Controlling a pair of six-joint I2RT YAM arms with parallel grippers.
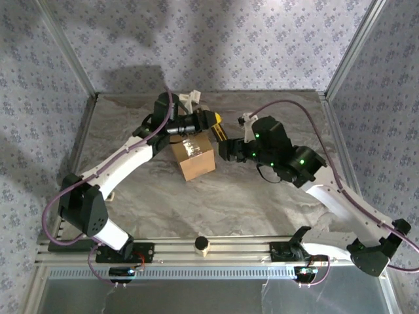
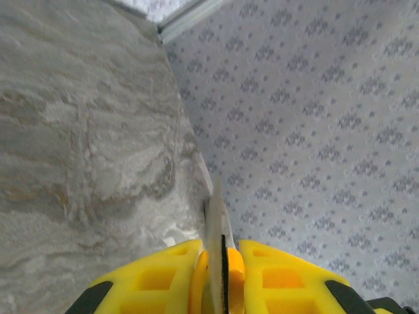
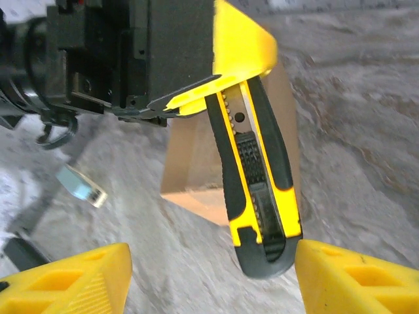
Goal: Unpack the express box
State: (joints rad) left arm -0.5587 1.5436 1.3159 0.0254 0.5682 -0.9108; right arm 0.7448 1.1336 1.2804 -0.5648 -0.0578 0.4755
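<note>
My right fingers point(image 3: 360, 275) sit nearest, two yellow pads spread wide at the bottom of the right wrist view. So my right gripper point(image 3: 211, 252) is open and holds nothing. Between the pads and just ahead hangs the butt of the utility knife point(image 3: 258, 176). It is close to my right-hand pad, though I cannot tell if they touch.

My left gripper point(image 3: 216, 88) is clamped on the knife's upper end, just above and ahead of my right one. In the left wrist view those fingers point(image 2: 157, 278) are pressed together on the knife body. The bare blade point(image 2: 215, 216) pokes out past them toward the wall.

The express box point(image 3: 186, 163) stands on the table point(image 3: 366, 131) directly behind the knife. From above it is just below my left gripper point(image 1: 208, 119) and to the left of my right gripper point(image 1: 226, 149).

My worries are these:
- The left grip is near the blade end, so the long handle could swing or slip if my right pads bump it off-centre.
- If I close the right jaws while the knife is tilted, they may catch only the edge and twist it loose.
- Nothing pins the box, so I judge it would slide or tip under blade pressure.
- A deep cut could reach whatever is inside.
</note>
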